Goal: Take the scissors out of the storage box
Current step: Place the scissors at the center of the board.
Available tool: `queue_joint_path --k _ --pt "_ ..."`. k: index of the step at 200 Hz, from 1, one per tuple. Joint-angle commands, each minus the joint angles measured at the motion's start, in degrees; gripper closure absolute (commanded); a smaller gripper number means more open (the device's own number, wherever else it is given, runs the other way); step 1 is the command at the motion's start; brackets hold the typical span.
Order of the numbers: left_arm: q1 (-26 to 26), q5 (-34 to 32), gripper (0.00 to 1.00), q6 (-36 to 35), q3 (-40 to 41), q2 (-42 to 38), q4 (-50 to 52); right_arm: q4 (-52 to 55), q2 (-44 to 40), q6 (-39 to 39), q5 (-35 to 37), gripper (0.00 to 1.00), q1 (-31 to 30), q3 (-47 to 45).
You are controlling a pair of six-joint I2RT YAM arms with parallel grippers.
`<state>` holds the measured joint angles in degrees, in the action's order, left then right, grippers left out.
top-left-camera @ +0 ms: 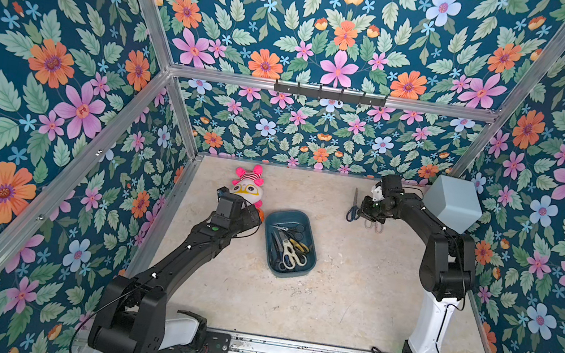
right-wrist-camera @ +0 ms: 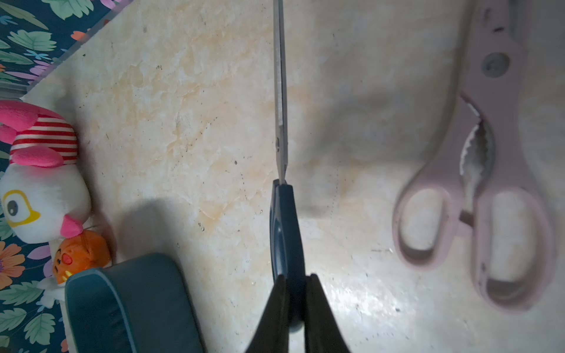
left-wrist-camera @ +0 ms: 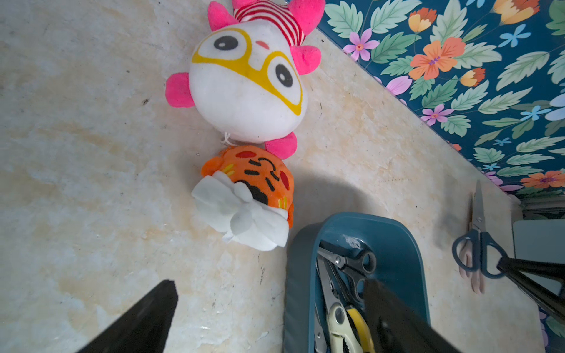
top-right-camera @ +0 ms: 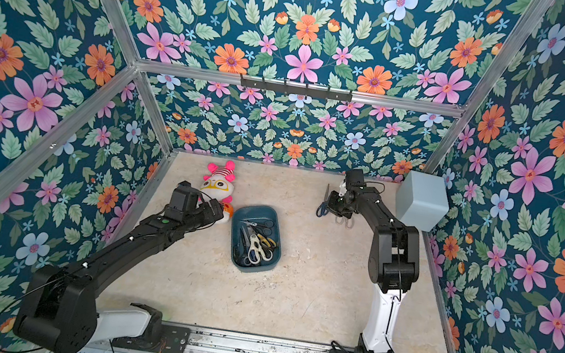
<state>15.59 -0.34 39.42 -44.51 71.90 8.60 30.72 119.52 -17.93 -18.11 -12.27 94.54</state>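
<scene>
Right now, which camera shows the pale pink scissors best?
The right wrist view: the pale pink scissors lie close up, with handle loops, serrated notch and pivot plain. Both top views show only their handle loops. The left wrist view shows them small, partly behind the blue-handled scissors.

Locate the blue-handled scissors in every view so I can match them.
Top view: blue-handled scissors up and right of the storage box.
Top view: the scissors, same place.
Left wrist: scissors beyond the box.
Right wrist: mid-picture, handle pinched in the right claw.
Shared landmark: storage box.
</scene>
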Motion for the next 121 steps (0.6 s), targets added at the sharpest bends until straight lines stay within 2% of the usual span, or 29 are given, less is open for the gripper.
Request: queue_joint_path --k 1,121 --pt "-0.06 -0.49 0.01 -0.48 0.45 -0.85 -0.16 0.57 2.11 0.82 -1.46 0.97 -0.01 1.33" --pt "-0.04 -1.13 0.01 -0.48 1.12 -0.77 -0.08 4.68 9.98 2.09 5.39 0.93 0.74 5.63"
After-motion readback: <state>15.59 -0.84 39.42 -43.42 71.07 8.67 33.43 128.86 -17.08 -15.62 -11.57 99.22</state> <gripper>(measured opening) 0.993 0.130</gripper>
